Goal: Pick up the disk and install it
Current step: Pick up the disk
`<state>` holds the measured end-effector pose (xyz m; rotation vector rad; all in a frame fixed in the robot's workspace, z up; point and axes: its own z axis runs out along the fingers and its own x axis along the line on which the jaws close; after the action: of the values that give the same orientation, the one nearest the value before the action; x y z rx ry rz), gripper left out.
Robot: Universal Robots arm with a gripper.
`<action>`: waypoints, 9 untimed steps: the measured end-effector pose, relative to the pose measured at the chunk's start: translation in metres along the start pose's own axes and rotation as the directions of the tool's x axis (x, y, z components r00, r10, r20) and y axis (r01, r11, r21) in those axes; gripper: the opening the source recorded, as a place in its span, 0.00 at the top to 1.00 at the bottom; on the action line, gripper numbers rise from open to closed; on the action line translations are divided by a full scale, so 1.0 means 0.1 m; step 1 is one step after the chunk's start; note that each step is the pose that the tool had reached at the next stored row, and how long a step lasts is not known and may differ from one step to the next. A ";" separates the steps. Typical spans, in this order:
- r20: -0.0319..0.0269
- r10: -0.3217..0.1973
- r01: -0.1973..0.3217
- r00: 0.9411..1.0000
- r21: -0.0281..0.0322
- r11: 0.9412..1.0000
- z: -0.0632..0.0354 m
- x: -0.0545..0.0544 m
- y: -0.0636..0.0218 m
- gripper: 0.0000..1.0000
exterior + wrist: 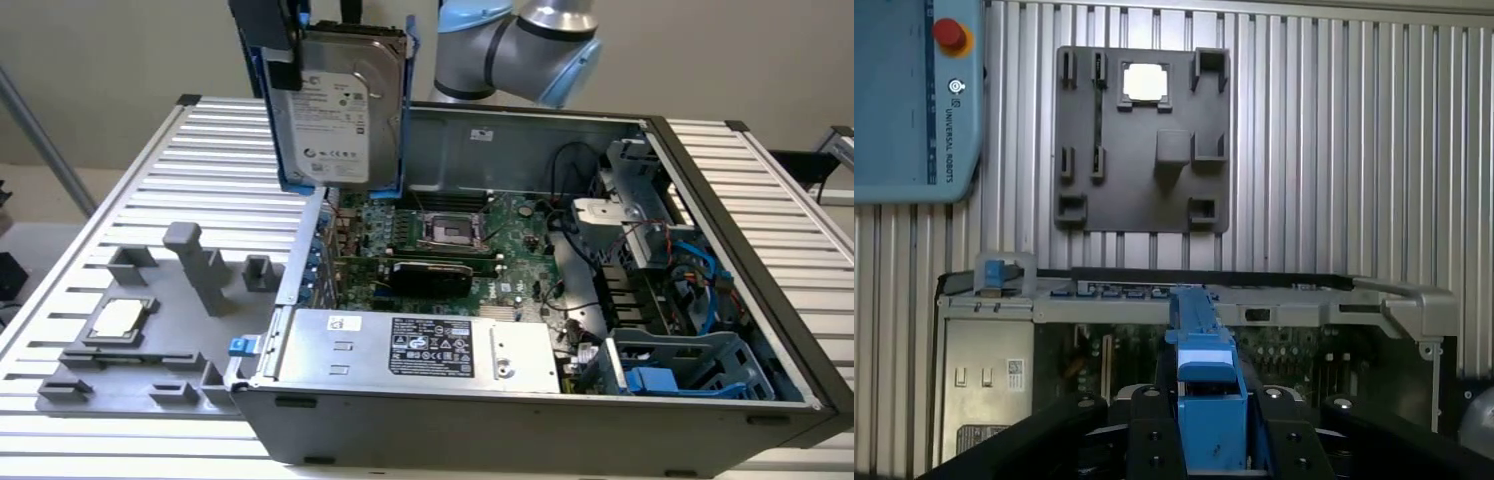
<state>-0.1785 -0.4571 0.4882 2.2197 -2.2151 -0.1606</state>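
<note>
The disk [340, 110], a silver-grey hard drive with a white label in a bright blue carrier, hangs upright in the air above the wall of the open computer case [534, 420] that is on the exterior view's left. My gripper [278, 62] is shut on its upper part, one black finger lying across the labelled face. In the wrist view the carrier's blue edge [1206, 395] runs between my black fingers [1144, 435], with the gripper [1209, 445] over the case's rim [1254, 290].
Inside the case lie the motherboard [441, 240], a silver power supply box [414, 350] and a blue drive cage [687, 365]. A grey fixture tray [134, 350] with a square chip [118, 318] sits beside the case. A teach pendant [909, 100] rests on the slatted table.
</note>
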 end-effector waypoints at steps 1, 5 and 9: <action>0.000 0.000 0.000 1.000 0.000 1.000 -0.003 0.01 -0.038 0.67; 0.000 0.000 0.000 1.000 0.000 1.000 -0.019 0.06 -0.200 0.67; 0.000 0.000 0.000 1.000 0.000 1.000 -0.034 0.10 -0.370 0.67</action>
<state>-0.1414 -0.4673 0.4882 2.2204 -2.2148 -0.1611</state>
